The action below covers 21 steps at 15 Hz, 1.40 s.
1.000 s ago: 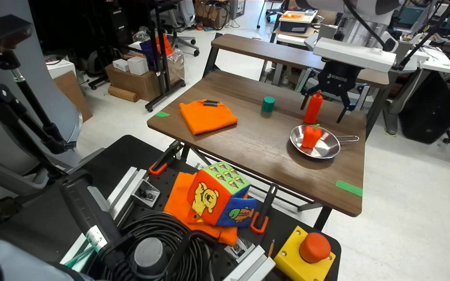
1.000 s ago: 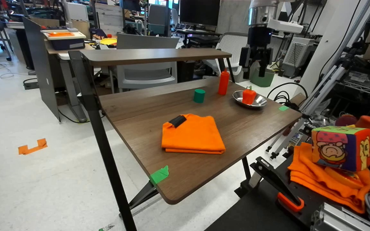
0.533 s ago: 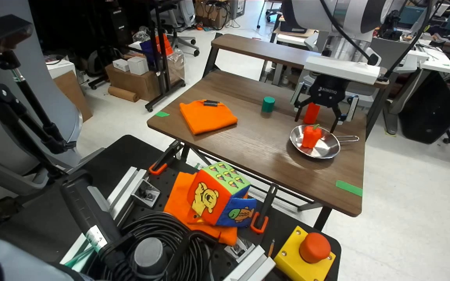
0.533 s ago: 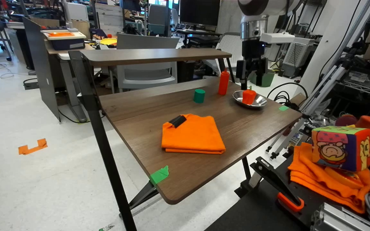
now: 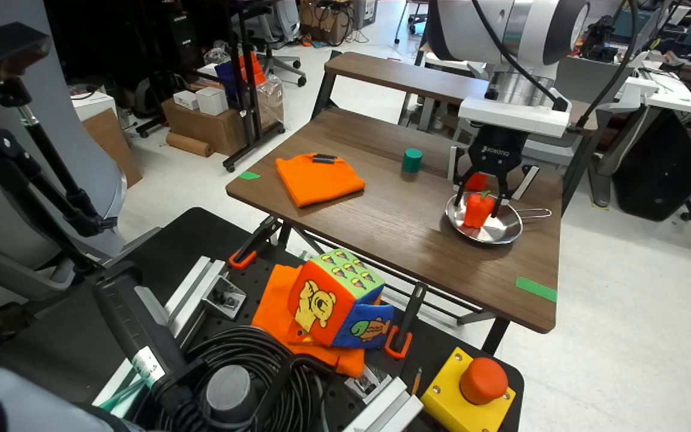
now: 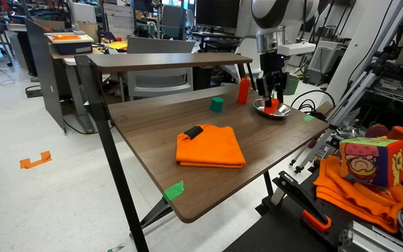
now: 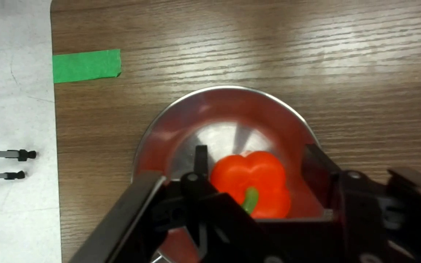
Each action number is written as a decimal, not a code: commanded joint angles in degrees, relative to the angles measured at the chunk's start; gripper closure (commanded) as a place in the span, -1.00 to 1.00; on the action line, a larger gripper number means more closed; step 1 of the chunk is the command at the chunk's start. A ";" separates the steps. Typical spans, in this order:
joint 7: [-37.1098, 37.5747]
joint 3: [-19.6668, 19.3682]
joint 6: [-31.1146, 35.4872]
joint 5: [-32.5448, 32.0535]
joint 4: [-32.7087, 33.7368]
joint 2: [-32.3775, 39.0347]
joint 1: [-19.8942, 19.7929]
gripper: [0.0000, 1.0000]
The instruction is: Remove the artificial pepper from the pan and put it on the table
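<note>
The red artificial pepper (image 7: 265, 171), with a short green stem, sits upright in the shiny round pan (image 7: 225, 104). The pan (image 5: 495, 234) rests on the brown wooden table (image 5: 381, 222), its handle pointing to the table's short edge. My gripper (image 5: 477, 208) is lowered into the pan, a finger on each side of the pepper. Its jaws are part-way closed. In the wrist view the left finger (image 7: 201, 160) lies close against the pepper; whether it touches is unclear. A gap shows between the pepper and the right finger (image 7: 318, 175). The pepper's underside is hidden.
An orange-red squeeze bottle (image 6: 243, 90) stands just behind the pan, partly covered by the gripper in an exterior view. A green cylinder (image 5: 412, 160) and a folded orange cloth (image 6: 212, 147) are farther along the table. Green tape (image 7: 86, 66) marks the edge near the pan.
The gripper has come down to around the pepper. Its jaws have narrowed. Pepper and pan have kept their places.
</note>
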 commanded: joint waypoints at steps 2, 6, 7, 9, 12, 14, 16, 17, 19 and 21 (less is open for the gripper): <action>1.10 -0.48 -3.74 -1.23 3.08 1.39 0.08 0.43; -3.28 0.31 -4.73 -0.44 -1.40 -4.79 -2.21 0.51; -4.88 0.47 -4.61 -0.08 -2.38 -6.65 -3.11 0.51; -6.09 0.32 -3.70 1.75 -3.05 -9.91 -5.28 0.51; -3.57 -0.97 -5.06 3.71 2.23 -9.80 -7.44 0.51; -2.35 -1.47 -6.16 4.66 6.72 -7.66 -8.61 0.51; -1.33 -1.60 -7.27 5.34 10.87 -5.18 -9.16 0.51; -0.73 -1.48 -7.45 5.77 12.89 -3.70 -9.41 0.51; 0.67 -1.24 -8.71 6.31 18.03 0.19 -9.40 0.51; 1.81 -0.92 -10.74 6.84 23.50 4.19 -9.41 0.51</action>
